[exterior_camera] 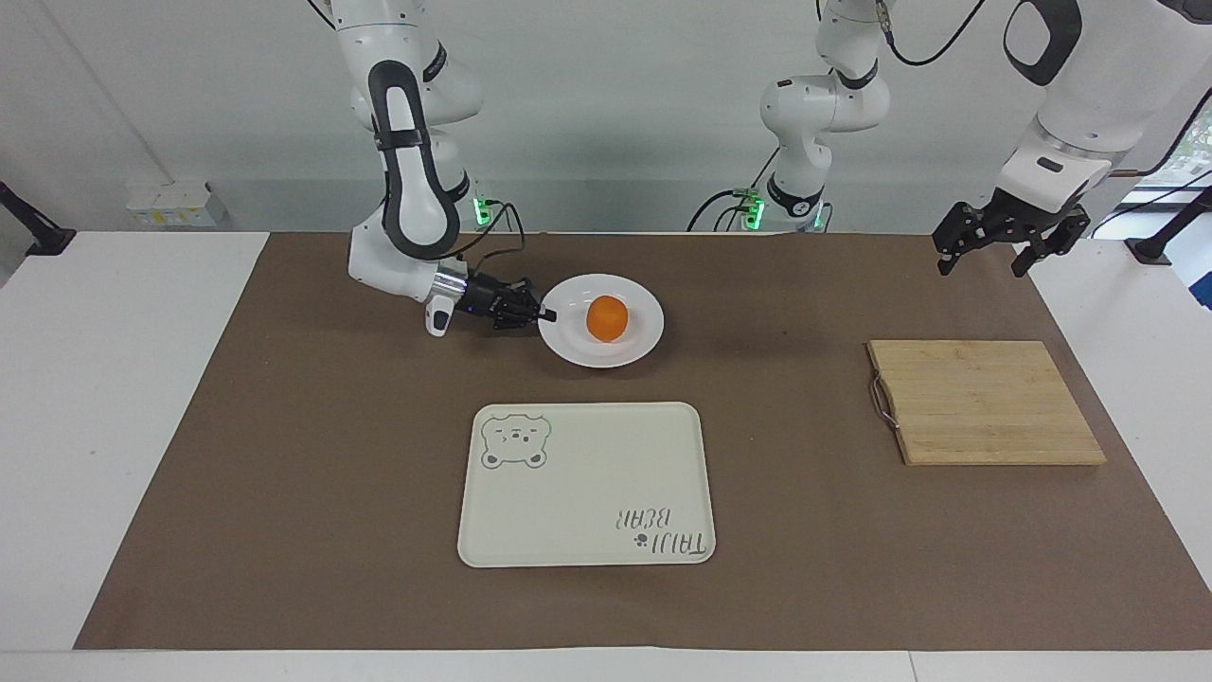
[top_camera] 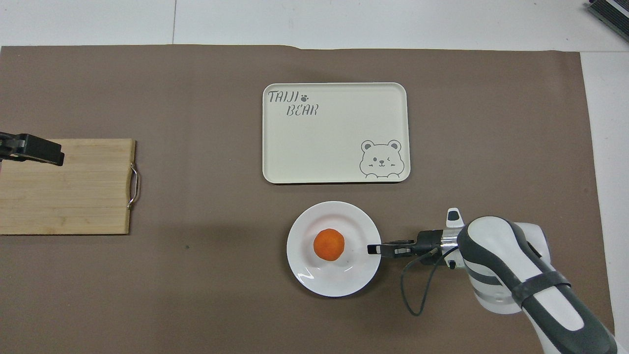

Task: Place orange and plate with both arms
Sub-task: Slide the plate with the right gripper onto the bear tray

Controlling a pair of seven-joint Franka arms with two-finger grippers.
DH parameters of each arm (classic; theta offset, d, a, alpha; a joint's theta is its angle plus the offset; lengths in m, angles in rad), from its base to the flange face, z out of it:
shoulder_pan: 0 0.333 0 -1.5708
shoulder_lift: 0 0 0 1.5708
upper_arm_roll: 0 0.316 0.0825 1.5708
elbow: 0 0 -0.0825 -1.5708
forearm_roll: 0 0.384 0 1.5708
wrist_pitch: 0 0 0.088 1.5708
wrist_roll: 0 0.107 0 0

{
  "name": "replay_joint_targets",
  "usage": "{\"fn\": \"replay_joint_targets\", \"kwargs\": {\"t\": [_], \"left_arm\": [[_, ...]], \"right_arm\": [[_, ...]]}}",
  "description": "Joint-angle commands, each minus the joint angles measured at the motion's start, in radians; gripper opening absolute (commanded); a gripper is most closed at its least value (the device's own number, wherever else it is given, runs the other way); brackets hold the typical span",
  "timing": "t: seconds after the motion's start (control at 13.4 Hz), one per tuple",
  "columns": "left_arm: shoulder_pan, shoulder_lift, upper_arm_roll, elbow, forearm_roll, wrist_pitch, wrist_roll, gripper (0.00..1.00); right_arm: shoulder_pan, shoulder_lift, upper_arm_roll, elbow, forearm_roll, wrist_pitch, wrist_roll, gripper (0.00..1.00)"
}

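The white plate [exterior_camera: 636, 350] [top_camera: 319, 282] is lifted a little off the brown mat, nearer to the robots than the cream tray. The orange [exterior_camera: 606, 317] [top_camera: 328, 244] sits in its middle. My right gripper [exterior_camera: 546, 315] [top_camera: 373, 250] lies low and level, shut on the plate's rim at the edge toward the right arm's end. My left gripper [exterior_camera: 981, 257] [top_camera: 46, 153] hangs open in the air over the wooden cutting board's corner, holding nothing.
A cream tray with a bear drawing [exterior_camera: 587, 483] [top_camera: 336, 132] lies in the middle of the mat. A wooden cutting board with a metal handle [exterior_camera: 985, 402] [top_camera: 66, 186] lies toward the left arm's end. A cable loops under the right wrist [top_camera: 415, 290].
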Motion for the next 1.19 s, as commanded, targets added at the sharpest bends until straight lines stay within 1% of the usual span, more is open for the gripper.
{"fn": "replay_joint_targets", "kwargs": {"t": [0.0, 0.15, 0.37, 0.52, 0.67, 0.89, 0.97, 1.12], "left_arm": [[0.011, -0.007, -0.006, 0.000, -0.008, -0.007, 0.005, 1.00], [0.011, -0.007, -0.006, 0.000, -0.008, -0.007, 0.005, 1.00], [0.011, -0.007, -0.006, 0.000, -0.008, -0.007, 0.005, 1.00], [0.009, -0.007, -0.006, 0.000, -0.008, -0.007, 0.005, 1.00], [0.009, -0.007, -0.006, 0.000, -0.008, -0.007, 0.005, 1.00], [0.011, -0.007, -0.006, 0.000, -0.008, -0.007, 0.005, 1.00], [0.009, -0.007, -0.006, 0.000, -0.008, -0.007, 0.005, 1.00], [0.009, -0.007, -0.006, 0.000, -0.008, -0.007, 0.005, 1.00]], "right_arm": [[-0.023, 0.036, 0.000, 0.069, 0.032, -0.056, 0.044, 0.00], [-0.032, 0.068, -0.001, 0.127, 0.032, -0.064, 0.095, 0.00], [-0.038, 0.135, -0.005, 0.248, 0.010, -0.065, 0.207, 0.00], [-0.052, 0.183, -0.006, 0.337, -0.004, -0.062, 0.262, 0.00], [-0.067, 0.237, -0.006, 0.455, -0.042, -0.061, 0.348, 0.00], [-0.071, 0.329, -0.006, 0.636, -0.100, -0.053, 0.452, 0.00], [-0.074, 0.365, -0.008, 0.686, -0.105, -0.062, 0.466, 0.00], [-0.112, 0.459, -0.005, 0.772, -0.105, -0.062, 0.466, 0.00]]}}
